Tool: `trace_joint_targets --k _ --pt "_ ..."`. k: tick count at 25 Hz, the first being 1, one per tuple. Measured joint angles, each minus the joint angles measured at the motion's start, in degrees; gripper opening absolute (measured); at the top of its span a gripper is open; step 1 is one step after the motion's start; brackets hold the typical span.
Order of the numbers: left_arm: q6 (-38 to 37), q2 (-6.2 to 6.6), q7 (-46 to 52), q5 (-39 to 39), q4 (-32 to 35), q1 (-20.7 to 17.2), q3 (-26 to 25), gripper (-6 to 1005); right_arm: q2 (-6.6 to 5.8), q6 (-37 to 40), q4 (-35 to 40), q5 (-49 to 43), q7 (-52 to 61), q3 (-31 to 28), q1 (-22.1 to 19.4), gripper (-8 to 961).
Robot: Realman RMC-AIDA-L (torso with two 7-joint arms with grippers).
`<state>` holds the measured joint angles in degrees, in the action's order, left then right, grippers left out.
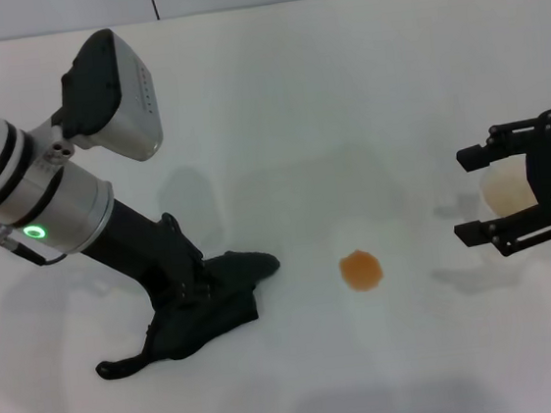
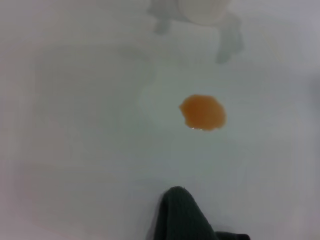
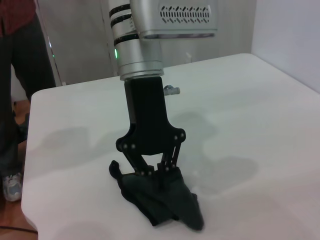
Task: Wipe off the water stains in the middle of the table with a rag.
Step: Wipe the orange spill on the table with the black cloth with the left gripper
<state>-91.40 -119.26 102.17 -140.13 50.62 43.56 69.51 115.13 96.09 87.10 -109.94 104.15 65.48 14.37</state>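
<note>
The orange-brown water stain (image 1: 361, 269) lies on the white table (image 1: 341, 81); it also shows in the left wrist view (image 2: 202, 112). The dark rag (image 1: 217, 306) lies crumpled left of the stain, its pointed tip toward it, about a hand's width away. My left gripper (image 1: 192, 299) reaches down onto the rag and is shut on it; the right wrist view shows this gripper (image 3: 159, 175) pinching the rag (image 3: 165, 200). The rag's tip (image 2: 182, 215) shows in the left wrist view. My right gripper (image 1: 464, 197) stands open at the right.
A translucent whitish cup (image 1: 505, 190) stands between the right gripper's jaws, right of the stain; it also shows in the left wrist view (image 2: 202, 9). A person (image 3: 20, 75) stands beyond the table's left edge. Dark seam lines run behind the table's far edge.
</note>
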Motion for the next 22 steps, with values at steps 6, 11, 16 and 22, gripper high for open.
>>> trace_joint_targets --k 6,11,16,22 --pt "0.34 0.02 1.68 0.39 0.06 0.02 -0.13 118 0.0 0.34 -0.02 0.09 0.0 0.12 -0.05 838" --pt "0.77 0.08 3.06 0.39 2.07 -0.38 -0.28 116 0.0 0.8 -0.02 0.33 0.04 0.05 -0.23 838" --pt "-1.04 0.22 3.97 -0.42 2.32 -0.33 -0.14 114 0.0 0.85 0.03 0.75 0.11 -0.07 -0.3 838" --pt "-2.73 0.18 5.37 -3.72 2.13 -0.03 -0.18 160 0.0 0.85 0.09 0.85 0.17 -0.09 -0.31 838"
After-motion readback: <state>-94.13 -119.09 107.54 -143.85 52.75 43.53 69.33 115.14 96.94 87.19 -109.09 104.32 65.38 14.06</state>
